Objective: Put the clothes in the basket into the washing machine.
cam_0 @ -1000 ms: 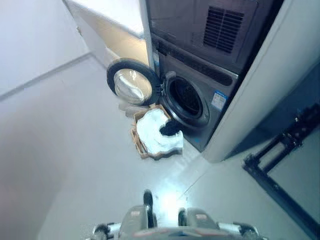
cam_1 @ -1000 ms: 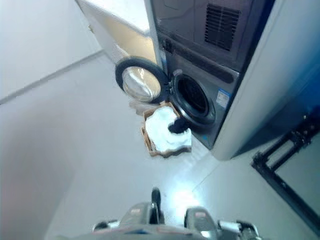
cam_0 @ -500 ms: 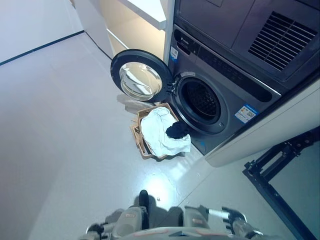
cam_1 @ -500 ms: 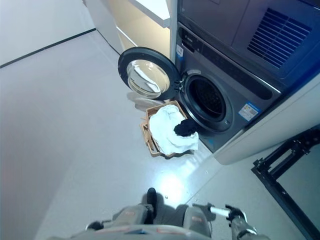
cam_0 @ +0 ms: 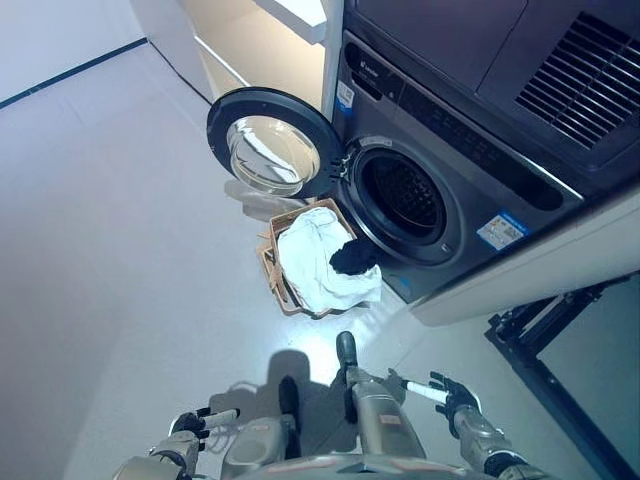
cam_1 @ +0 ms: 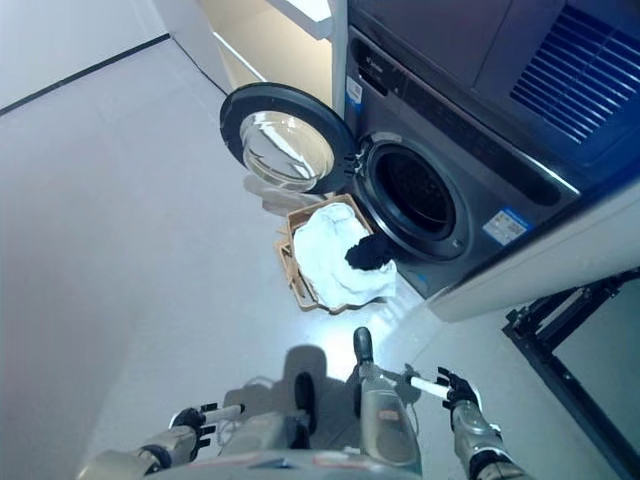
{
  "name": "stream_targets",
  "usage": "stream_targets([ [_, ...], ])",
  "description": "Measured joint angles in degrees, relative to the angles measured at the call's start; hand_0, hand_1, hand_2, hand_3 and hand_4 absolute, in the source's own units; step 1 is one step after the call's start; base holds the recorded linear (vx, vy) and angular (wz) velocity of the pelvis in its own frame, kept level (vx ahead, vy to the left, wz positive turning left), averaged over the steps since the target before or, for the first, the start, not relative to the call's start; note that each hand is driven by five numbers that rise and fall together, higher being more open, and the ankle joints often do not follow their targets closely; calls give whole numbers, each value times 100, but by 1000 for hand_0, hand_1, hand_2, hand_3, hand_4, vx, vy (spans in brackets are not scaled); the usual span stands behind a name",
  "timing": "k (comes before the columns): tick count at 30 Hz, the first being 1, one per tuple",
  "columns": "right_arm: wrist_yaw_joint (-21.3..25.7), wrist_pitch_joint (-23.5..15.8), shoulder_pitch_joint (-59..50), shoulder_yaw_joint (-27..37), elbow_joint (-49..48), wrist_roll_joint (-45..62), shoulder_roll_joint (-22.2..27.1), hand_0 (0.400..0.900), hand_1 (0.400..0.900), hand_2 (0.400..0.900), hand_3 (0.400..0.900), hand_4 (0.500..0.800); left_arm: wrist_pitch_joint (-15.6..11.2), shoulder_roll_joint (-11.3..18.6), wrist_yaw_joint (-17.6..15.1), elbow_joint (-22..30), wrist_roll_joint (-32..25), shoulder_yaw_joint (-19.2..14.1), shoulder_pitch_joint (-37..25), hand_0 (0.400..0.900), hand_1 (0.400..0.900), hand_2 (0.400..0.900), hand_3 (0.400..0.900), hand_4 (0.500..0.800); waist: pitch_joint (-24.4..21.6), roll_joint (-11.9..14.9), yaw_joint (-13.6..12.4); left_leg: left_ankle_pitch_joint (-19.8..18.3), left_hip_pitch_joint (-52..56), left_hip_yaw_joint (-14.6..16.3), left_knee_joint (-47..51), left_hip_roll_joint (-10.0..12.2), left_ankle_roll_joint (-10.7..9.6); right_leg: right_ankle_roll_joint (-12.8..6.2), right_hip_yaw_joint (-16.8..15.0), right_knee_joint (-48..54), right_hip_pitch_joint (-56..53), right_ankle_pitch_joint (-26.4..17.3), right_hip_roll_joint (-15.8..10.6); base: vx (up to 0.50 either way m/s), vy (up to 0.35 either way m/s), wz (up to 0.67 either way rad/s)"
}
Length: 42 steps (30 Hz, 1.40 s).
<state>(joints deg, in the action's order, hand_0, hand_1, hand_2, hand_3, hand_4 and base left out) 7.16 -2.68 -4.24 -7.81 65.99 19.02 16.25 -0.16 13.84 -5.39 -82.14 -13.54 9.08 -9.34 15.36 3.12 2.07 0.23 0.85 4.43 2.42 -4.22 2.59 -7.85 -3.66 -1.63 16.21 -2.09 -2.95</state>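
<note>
The basket (cam_0: 272,268) is mostly hidden under heaped clothes (cam_0: 315,262).

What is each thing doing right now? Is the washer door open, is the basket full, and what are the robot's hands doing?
Washing machine: empty drum showing.
Washer door: swung wide open.
Basket: on the floor by the washer, full.
White cloth: piled in the basket.
Dark cloth: on top of the white cloth.
Left hand: open, empty.
Right hand: open, empty.

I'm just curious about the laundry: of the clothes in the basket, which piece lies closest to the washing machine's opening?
The small black garment, heaped at the wicker basket's edge right below the open drum. The large white cloth spreads across the rest, farther from it.
</note>
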Motion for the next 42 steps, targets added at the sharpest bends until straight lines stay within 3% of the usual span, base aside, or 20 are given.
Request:
stream_targets([
  [3, -14, 15, 112, -125, 25, -63, 48, 900, 900, 900, 900, 800, 0, -102, -11, -33, -4, -10, 121, 900, 900, 900, 900, 800, -83, -139, 104, -210, 276, -292, -48, 174, -270, 393, 49, -133, -280, -460, 170, 457, -458, 36],
  [5, -17, 12, 98, -155, 1, -123, 108, 900, 900, 900, 900, 800, -7, -190, -8, -42, -7, -60, 239, 900, 900, 900, 900, 800, -179, -342, 117, -444, 206, -346, -410, 394, -421, 756, 205, -276, -364, -330, 365, 375, -440, 35],
  [6, -23, 14, 72, -161, -89, -128, 149, 900, 900, 900, 900, 800, -3, -232, -5, -48, -8, -101, 226, 900, 900, 900, 900, 800, -181, -389, 119, -694, -91, -306, -1186, 425, -604, 918, 280, -219, -489, -293, 340, 240, -432, 42],
  [9, -11, -27, -47, -202, -346, -224, 285, 900, 900, 900, 900, 800, -19, -367, -32, -76, -125, -223, 218, 900, 900, 900, 900, 800, -124, -452, 35, -766, -1067, -288, -3356, 514, -1002, 1128, 356, -457, -518, -127, 353, 195, -407, 28],
  [10, -10, -60, -107, -215, -392, -225, 320, 900, 900, 900, 900, 800, -15, -400, -48, -77, -175, -228, 208, 900, 900, 900, 900, 800, -102, -490, 12, -630, -1285, -220, -3781, 606, -1195, 1250, 418, -587, -501, 18, 375, 212, -292, 15],
  [12, 7, -100, -209, -220, -431, -230, 382, 900, 900, 900, 900, 800, -23, -420, -44, -45, -227, -217, 185, 900, 900, 900, 900, 800, -32, -553, 17, -565, -1440, -150, -4024, 701, -1324, 1382, 558, -832, -454, 233, 399, 198, -204, 19],
  [14, 70, -69, -324, -229, -423, -230, 447, 900, 900, 900, 900, 800, -24, -409, -44, -25, -226, -206, 85, 900, 900, 900, 900, 800, 141, -575, 72, -661, -1460, -28, -3672, 675, -1317, 1495, 676, -960, -439, 381, 375, 182, -124, 20],
  [15, 101, -67, -369, -247, -424, -235, 491, 900, 900, 900, 900, 800, -23, -413, -44, -16, -225, -206, 54, 900, 900, 900, 900, 800, 232, -584, 79, -728, -1448, 75, -3245, 640, -1213, 1477, 750, -936, -438, 410, 362, 159, -57, 11],
  [17, 137, -31, -492, -392, -406, -252, 560, 900, 900, 900, 900, 800, -14, -406, -44, -13, -224, -202, -2, 900, 900, 900, 900, 800, 443, -581, 62, -722, -1276, 106, -1853, 494, -1158, 1441, 798, -944, -435, 401, 367, 135, -17, 11],
  [20, 140, 16, -672, -668, -423, -515, 625, 900, 900, 900, 900, 800, -1, -401, -47, 54, -215, -93, -14, 900, 900, 900, 900, 800, 648, -585, 41, -294, -1136, 60, -333, 549, -939, 1423, 927, -850, -442, 392, 519, 135, 69, 3],
  [23, 151, 10, -858, -913, -537, -731, 750, 900, 900, 900, 900, 800, -2, -383, -58, 146, -199, 35, -53, 900, 900, 900, 900, 800, 689, -588, 19, -103, -1192, 73, -280, 579, -871, 1419, 870, -862, -316, 385, 567, 61, 178, -24],
  [28, 221, 6, -1544, -1156, -727, -796, 951, 900, 900, 900, 900, 800, -14, -287, -147, 378, -205, 90, -356, 900, 900, 900, 900, 800, 865, -632, -96, 236, -1584, 178, -206, 507, -732, 1242, 677, -839, 122, 257, 557, 38, 137, -10],
  [30, 236, 11, -1880, -1334, -739, -801, 1021, 900, 900, 900, 900, 800, -72, -245, -170, 502, -211, 188, -489, 900, 900, 900, 900, 800, 874, -645, -213, 463, -1822, 228, -255, 511, -584, 1179, 589, -844, 366, 216, 566, 12, 110, 2],
  [32, 244, 18, -2250, -1449, -734, -807, 1060, 900, 900, 900, 900, 800, -140, -209, -177, 540, -223, 264, -680, 900, 900, 900, 900, 800, 997, -707, -217, 815, -2029, 191, -479, 534, -313, 1083, 585, -958, 487, 228, 596, -3, 105, 6],
  [33, 257, 7, -2473, -1555, -745, -811, 1078, 900, 900, 900, 900, 800, -147, -157, -179, 576, -226, 314, -808, 900, 900, 900, 900, 800, 1054, -672, -214, 754, -2178, 187, -614, 475, -171, 1002, 548, -1123, 637, 304, 544, -19, 86, 10],
  [38, 350, 9, -3371, -1812, -617, -851, 1137, 900, 900, 900, 900, 800, -258, 117, -262, 610, -308, 551, -1377, 900, 900, 900, 900, 800, 1310, -508, -326, 623, -2733, 71, -1136, 202, 0, 869, 214, -2278, 1428, 755, 312, -17, 66, 5],
  [42, 503, 1, -4312, -2054, -315, -926, 1221, 900, 900, 900, 900, 800, -259, 306, -415, 702, -607, 619, -1577, 900, 900, 900, 900, 800, 1467, -415, -500, 249, -3418, 100, -2127, 201, 51, 830, 180, -2929, 1958, 982, 263, -26, 21, 10],
])
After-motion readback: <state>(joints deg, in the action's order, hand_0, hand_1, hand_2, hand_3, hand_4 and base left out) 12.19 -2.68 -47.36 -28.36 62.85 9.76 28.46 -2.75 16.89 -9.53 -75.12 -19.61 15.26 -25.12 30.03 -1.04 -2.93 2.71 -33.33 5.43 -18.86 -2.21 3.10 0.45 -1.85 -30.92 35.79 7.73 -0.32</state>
